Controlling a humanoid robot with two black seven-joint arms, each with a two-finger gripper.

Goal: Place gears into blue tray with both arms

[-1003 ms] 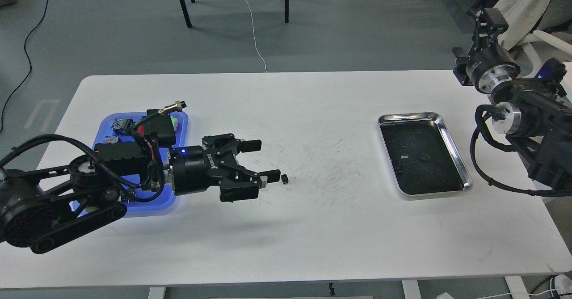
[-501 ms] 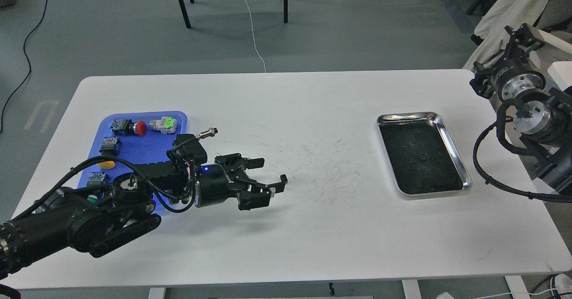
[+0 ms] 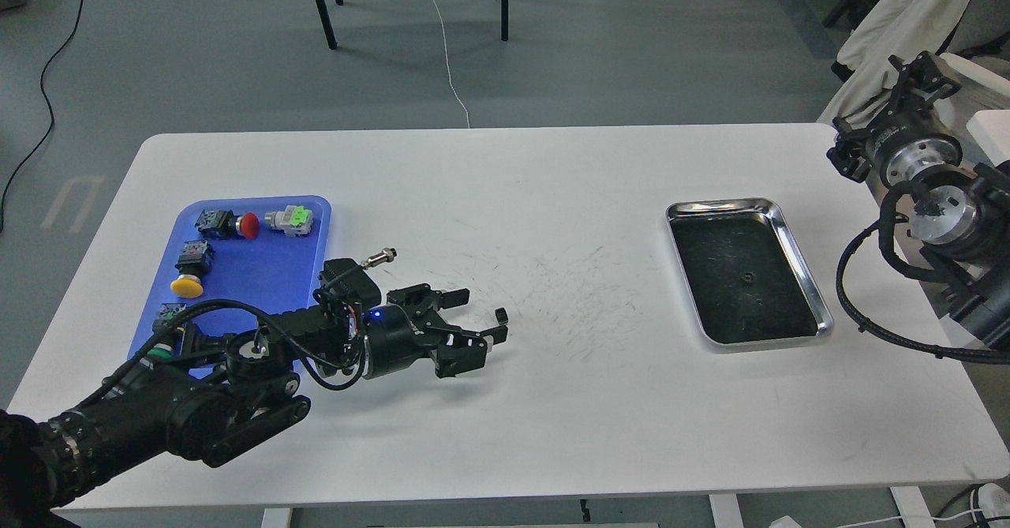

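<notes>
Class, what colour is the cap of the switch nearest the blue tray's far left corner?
Red, in the head view.

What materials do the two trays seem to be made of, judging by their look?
The blue tray looks like plastic: even blue colour, dull sheen, soft rounded corners. The steel tray looks like polished metal, probably stainless steel: its rim is bright and mirror-like. Its bottom is dark and matte; I cannot tell whether that is a liner.
</notes>
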